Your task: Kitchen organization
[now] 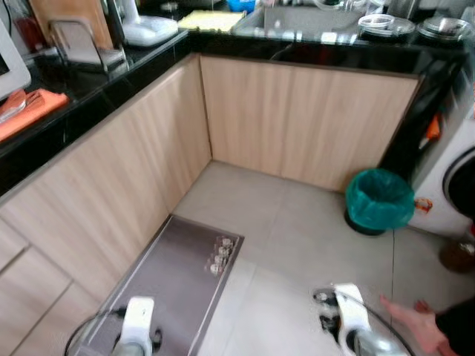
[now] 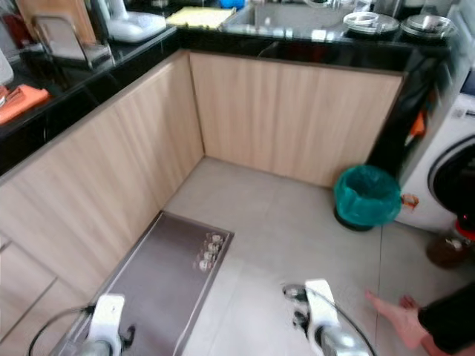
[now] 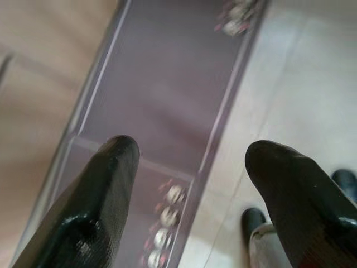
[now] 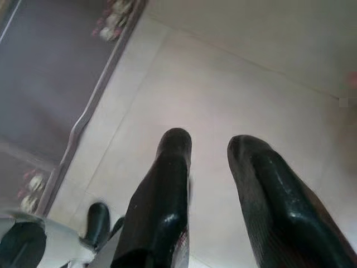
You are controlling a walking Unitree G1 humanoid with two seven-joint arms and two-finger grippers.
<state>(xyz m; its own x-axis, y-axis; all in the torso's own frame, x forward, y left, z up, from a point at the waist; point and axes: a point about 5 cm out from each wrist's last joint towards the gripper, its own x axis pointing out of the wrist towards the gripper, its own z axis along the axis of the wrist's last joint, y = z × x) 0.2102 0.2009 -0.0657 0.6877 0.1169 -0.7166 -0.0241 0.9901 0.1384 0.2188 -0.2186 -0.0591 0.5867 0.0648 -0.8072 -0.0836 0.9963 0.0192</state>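
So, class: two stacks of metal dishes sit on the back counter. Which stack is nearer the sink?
The left stack. It sits right beside the sink, while the other stack lies farther right, toward the counter's end above the washing machine.

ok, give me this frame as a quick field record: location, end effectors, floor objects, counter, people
location: kitchen corner, wood-fronted cabinets under black counter
left end effector: open, empty, over floor mat
right end effector: open, empty, above floor tiles
floor objects: floor mat with printed flowers beside cabinets; green-lined bin; washing machine
counter: orange cloth, sink, steel bowls
people: bare foot beside right arm
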